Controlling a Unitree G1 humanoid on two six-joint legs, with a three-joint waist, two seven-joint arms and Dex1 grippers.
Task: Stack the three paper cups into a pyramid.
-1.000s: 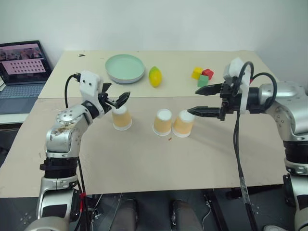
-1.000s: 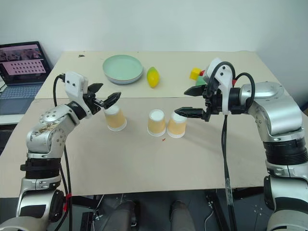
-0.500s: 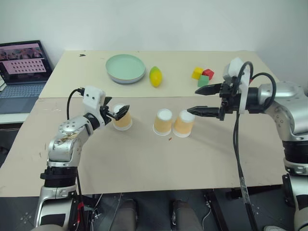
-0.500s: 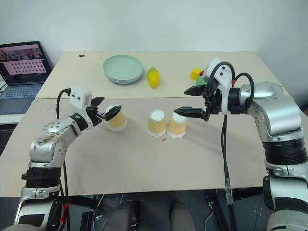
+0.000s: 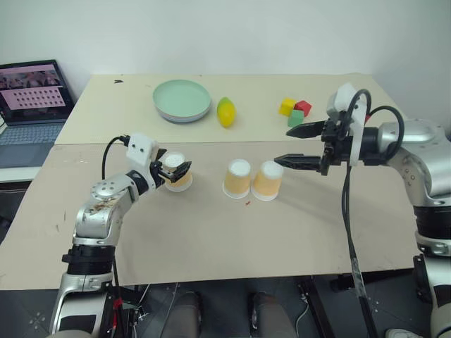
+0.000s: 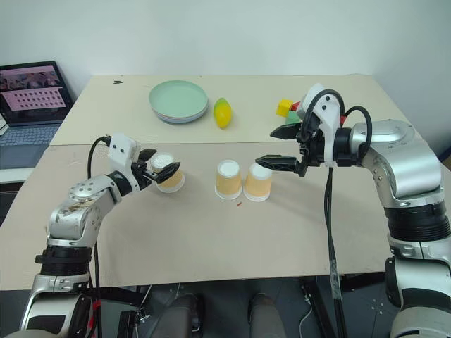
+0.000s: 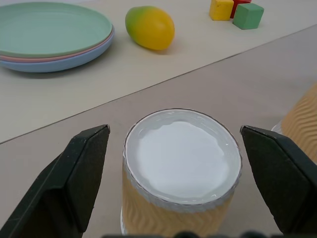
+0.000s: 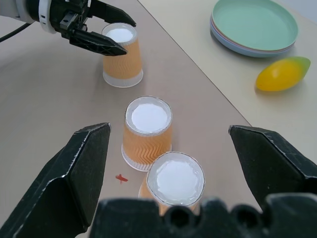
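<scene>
Three paper cups stand upside down on the table, with orange-tan sides and white bases up. The left cup (image 5: 180, 182) stands apart. The middle cup (image 5: 237, 179) and right cup (image 5: 268, 181) stand side by side, nearly touching. My left gripper (image 5: 175, 168) is open at the left cup's top, and the left wrist view shows one black finger (image 7: 77, 173) on each side of the cup (image 7: 181, 168), with a gap to it. My right gripper (image 5: 285, 146) hangs open in the air, above and just right of the right cup, holding nothing.
A stack of plates (image 5: 182, 100) and a lemon (image 5: 226, 111) lie at the back of the table. Yellow (image 5: 287, 106), red (image 5: 304, 107) and green (image 5: 297, 118) cubes sit at the back right. A laptop (image 5: 32, 98) stands off the table's left side.
My left gripper has come down from above the left cup to the height of its top, so its fingers now flank the cup. The right arm and the cups have not moved.
</scene>
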